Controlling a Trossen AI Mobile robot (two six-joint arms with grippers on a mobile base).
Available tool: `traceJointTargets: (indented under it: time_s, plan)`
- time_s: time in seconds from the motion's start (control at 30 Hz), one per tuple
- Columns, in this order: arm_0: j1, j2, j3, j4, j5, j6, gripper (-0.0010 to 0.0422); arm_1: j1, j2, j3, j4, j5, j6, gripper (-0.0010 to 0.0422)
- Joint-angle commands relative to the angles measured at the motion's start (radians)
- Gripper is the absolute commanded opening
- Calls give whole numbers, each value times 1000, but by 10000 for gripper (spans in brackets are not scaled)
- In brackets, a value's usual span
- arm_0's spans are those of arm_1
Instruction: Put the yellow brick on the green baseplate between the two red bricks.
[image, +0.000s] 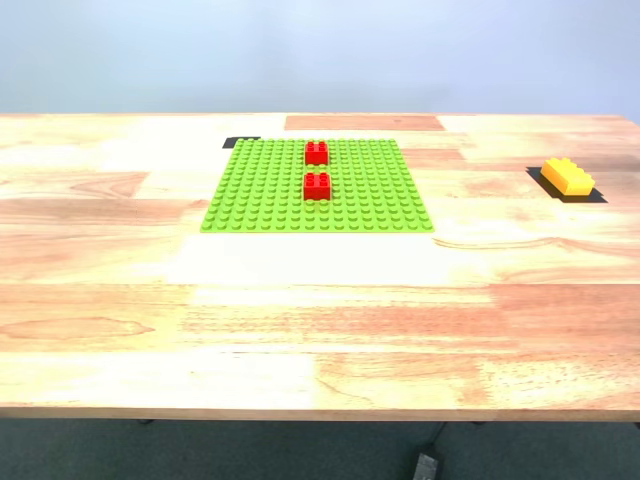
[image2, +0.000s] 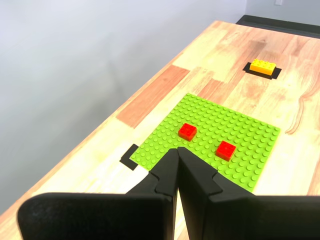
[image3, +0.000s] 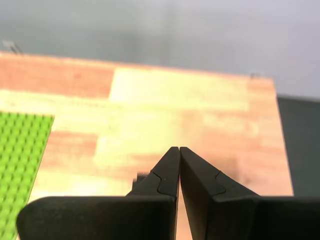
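I can read no text, label, brand, number or sign in any of my views. The flat lime-green studded plastic baseplate (image: 318, 187) ahead of my first gripper (image2: 178, 151) carries only plain studs, and the two small red studded plastic bricks (image: 317, 153) (image: 317, 186) on it, the yellow-orange rectangular studded plastic brick (image: 567, 177) and the black tape patches (image: 241, 142) on the wooden tabletop (image: 320, 330) bear no lettering I can make out.

It looked like a lab or test room; a butcher-block wooden table (image: 320, 330) stood against a bare pale wall (image: 320, 50). Black tape markers (image: 240, 142) fixed positions on it; dark carpet (image: 300, 450) lay below.
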Motion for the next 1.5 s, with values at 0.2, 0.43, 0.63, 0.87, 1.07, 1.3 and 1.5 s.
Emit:
traceJointTargets:
  time_s: [0.2, 0.43, 0.63, 0.87, 1.07, 1.3, 1.5]
  plan:
    - [0, 1, -6, -7, 0, -1, 0, 10, 103, 49, -103, 1, 20, 161]
    - [0, 0, -6, 0, 0, -1, 0, 35, 164, 11, -120, -3, 36, 395]
    - [0, 4, -7, -2, 0, -1, 0, 40, 224, -86, -58, -3, 56, 338]
    - [0, 4, -5, -6, 0, -1, 0, 40, 263, -158, 8, -3, 48, 250]
    - [0, 2, -5, -8, 0, -2, 0, 36, 237, -249, 148, -3, 49, 240]
    - [0, 2, -7, -10, 0, -2, 0, 12, 293, -305, 200, -27, 48, 240]
    - [0, 2, -6, -7, 0, -1, 0, 25, 358, -308, 243, -29, 39, 240]
